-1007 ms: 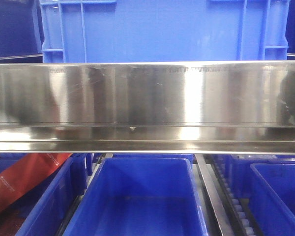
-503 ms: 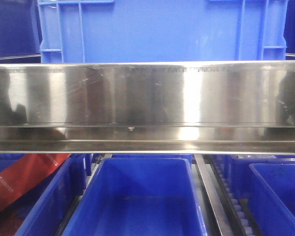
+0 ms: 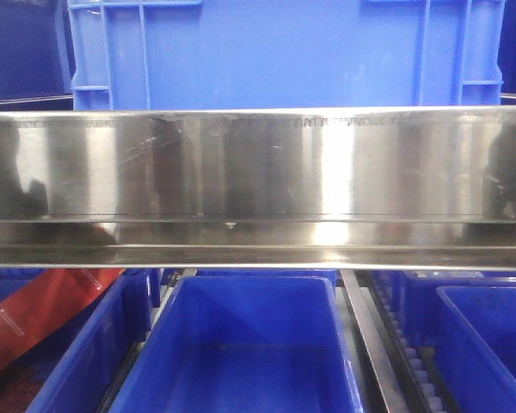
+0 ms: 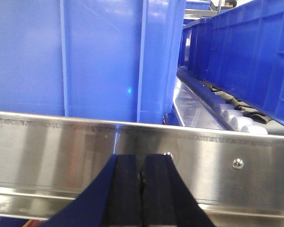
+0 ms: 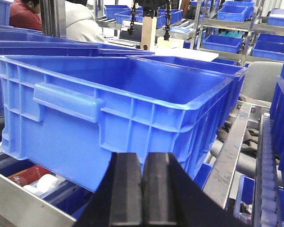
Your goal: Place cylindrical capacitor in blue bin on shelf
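On your front camera, start at the far left: a red strip (image 3: 43, 314) with small white print, too small to read, lies slanted in the lower-left bin (image 3: 95, 353). Just right of it, under the rail, an open blue bin (image 3: 249, 344) sits in the middle of the lower level, and another blue bin (image 3: 490, 344) stands at the right, with a roller track (image 3: 404, 344) between them. Across the whole width runs the shelf (image 3: 258, 172), its broad steel front rail full of reflections; a faint stamped line along the rail's top edge cannot be read. A large blue crate (image 3: 284, 52) stands on the upper level behind that rail.

Your left gripper (image 4: 142, 165) has its black pads pressed together with nothing visible between them, just in front of the steel rail. A screw (image 4: 237, 163) sits in the rail to its right, and white rollers (image 4: 239, 120) show farther right between the crates.

Your right gripper (image 5: 143, 177) is likewise pressed closed with nothing seen in it, near a blue handled crate (image 5: 109, 118). A person in red (image 5: 23, 14) is at upper left.

You cannot see the cylindrical capacitor in any view.
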